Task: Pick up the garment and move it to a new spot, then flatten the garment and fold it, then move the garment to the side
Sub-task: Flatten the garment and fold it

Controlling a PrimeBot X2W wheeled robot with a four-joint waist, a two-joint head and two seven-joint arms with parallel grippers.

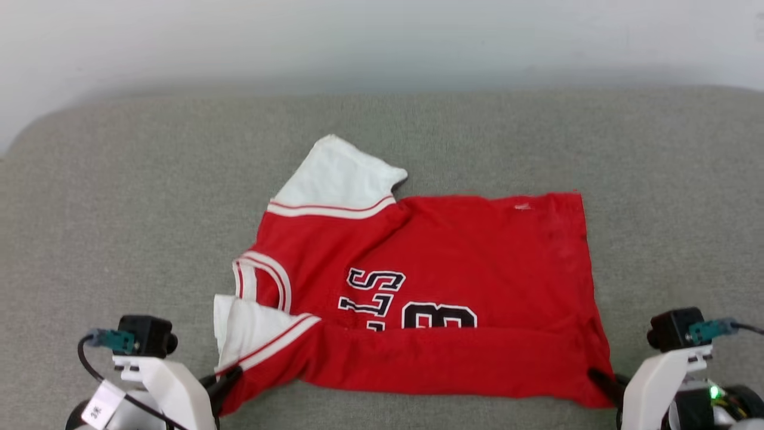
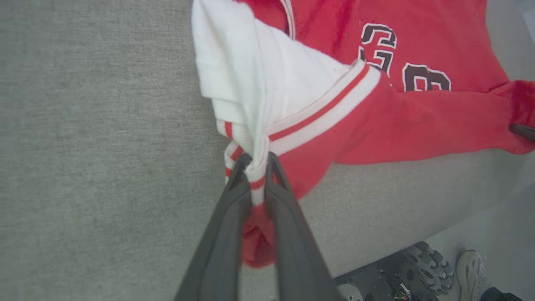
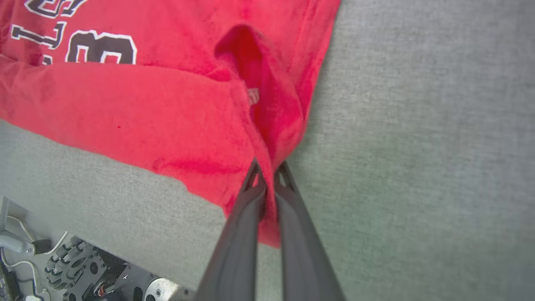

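The garment (image 1: 477,251) lies spread on the grey cushion (image 1: 119,209), near edge folded over. The left hand (image 2: 258,159) pinches its sleeve-end corner; the right hand (image 3: 269,167) pinches its hem corner.

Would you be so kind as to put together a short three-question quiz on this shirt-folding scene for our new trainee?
1. True or false: the left tool is shut on the garment at the striped trim of its near white sleeve.
2. Which part of the garment does the right tool pinch? A) the collar. B) the near corner at the hem end. C) the far white sleeve.
3. In one word, what colour is the fabric surface under the garment?

Key: 1 true; 2 B; 3 grey.
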